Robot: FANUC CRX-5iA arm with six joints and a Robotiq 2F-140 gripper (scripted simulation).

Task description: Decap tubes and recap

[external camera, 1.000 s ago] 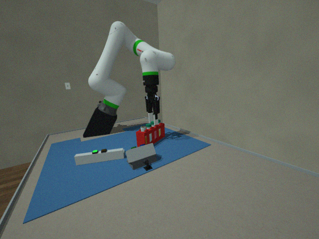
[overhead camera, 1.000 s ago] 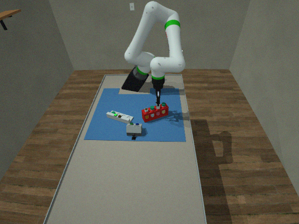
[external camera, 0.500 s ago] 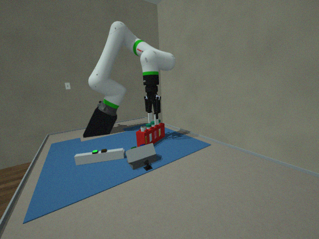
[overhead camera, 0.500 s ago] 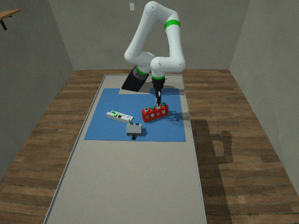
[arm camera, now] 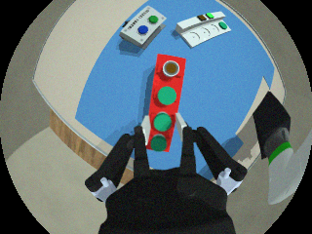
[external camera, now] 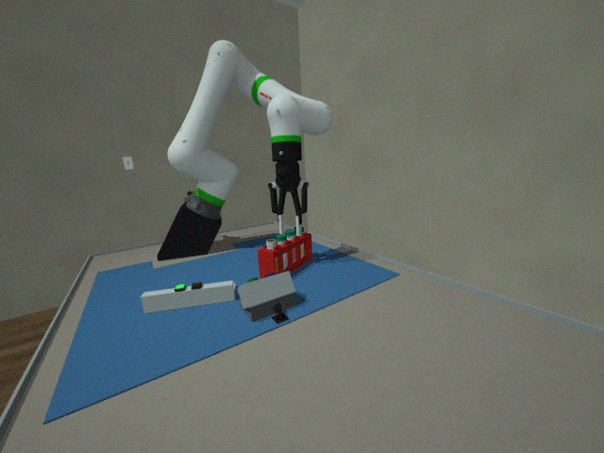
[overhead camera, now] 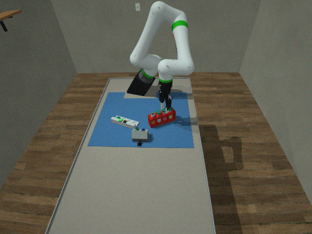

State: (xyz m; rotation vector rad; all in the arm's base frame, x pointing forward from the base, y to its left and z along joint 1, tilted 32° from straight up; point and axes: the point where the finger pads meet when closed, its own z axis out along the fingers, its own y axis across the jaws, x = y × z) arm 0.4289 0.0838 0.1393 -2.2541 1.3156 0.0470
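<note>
The red decapping station [overhead camera: 161, 117] holds four tubes. Tube 4 [overhead camera: 152, 114] at its left end in the top camera stands uncapped; it also shows in the wrist view [arm camera: 171, 68]. The other three tubes carry green caps. My gripper [overhead camera: 165, 108] hangs straight down over tube 2, and its fingers stand open on either side of that tube's cap [arm camera: 163, 121], a little apart from it. One green cap [arm camera: 222, 25] lies in the end nest of the white cap tray [overhead camera: 125, 121]. The tray's green lamp [overhead camera: 120, 119] is lit.
The small grey desk [overhead camera: 139, 134] with the green key [overhead camera: 137, 129] and the blue key [overhead camera: 143, 129] stands in front of the tray and the station. All of it sits on a blue mat [overhead camera: 141, 121]. The arm's black base [overhead camera: 141, 85] is behind the mat.
</note>
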